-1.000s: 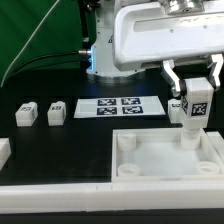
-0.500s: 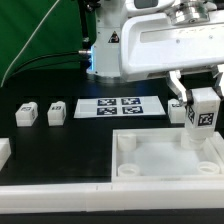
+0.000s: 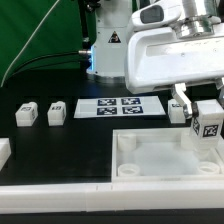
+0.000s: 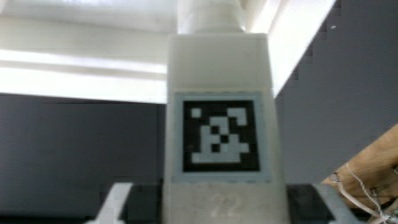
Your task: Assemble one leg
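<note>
End effector and the leg it is clamping are sitting further toward the exterior view's right, and lower, than one second ago. The fingers are pinching the leg upright by its upper part. The leg is hanging at the near corner of the panel on the exterior view's right; contact with the panel cannot be confirmed.

Markings: the leg is carrying a square black-and-white coded tag, in the middle of the wrist view; no readable lettering. The marker board is showing four similar tags.

Materials: the leg is a chunky white plastic block, smooth, square-edged. The panel is white with a raised rim. Two matching blocks are lying on the black bench, well apart from the panel.
</note>
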You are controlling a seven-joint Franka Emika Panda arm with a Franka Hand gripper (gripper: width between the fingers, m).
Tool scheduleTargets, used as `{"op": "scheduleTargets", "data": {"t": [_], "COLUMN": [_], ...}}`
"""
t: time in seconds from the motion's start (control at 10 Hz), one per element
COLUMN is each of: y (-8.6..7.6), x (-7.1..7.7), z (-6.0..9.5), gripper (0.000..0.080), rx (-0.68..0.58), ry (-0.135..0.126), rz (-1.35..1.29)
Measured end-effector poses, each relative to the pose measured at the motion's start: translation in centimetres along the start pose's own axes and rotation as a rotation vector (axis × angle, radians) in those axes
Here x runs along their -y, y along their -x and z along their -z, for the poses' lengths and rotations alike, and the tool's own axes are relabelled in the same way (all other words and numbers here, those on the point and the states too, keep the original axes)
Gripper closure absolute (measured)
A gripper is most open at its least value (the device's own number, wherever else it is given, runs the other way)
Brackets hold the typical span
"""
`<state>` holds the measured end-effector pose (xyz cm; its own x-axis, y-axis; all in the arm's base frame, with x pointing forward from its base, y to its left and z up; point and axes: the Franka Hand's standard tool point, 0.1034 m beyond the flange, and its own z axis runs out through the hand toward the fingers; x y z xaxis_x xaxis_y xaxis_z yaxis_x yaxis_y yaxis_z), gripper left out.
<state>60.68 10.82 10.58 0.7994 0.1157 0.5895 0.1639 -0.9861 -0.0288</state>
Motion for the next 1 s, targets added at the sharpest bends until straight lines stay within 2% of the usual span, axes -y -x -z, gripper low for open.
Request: {"op": "scheduleTargets", "data": {"t": [0.8,1.0], "y": [-0.48,-0.73], "x": [-0.14,0.00], "z": [-0.93,-1.24], "gripper": [0.0505,0.0505], "rx": [0.010,-0.025], "ry": [-0.003,-0.001], "rz": [-0.005,-0.005]}}
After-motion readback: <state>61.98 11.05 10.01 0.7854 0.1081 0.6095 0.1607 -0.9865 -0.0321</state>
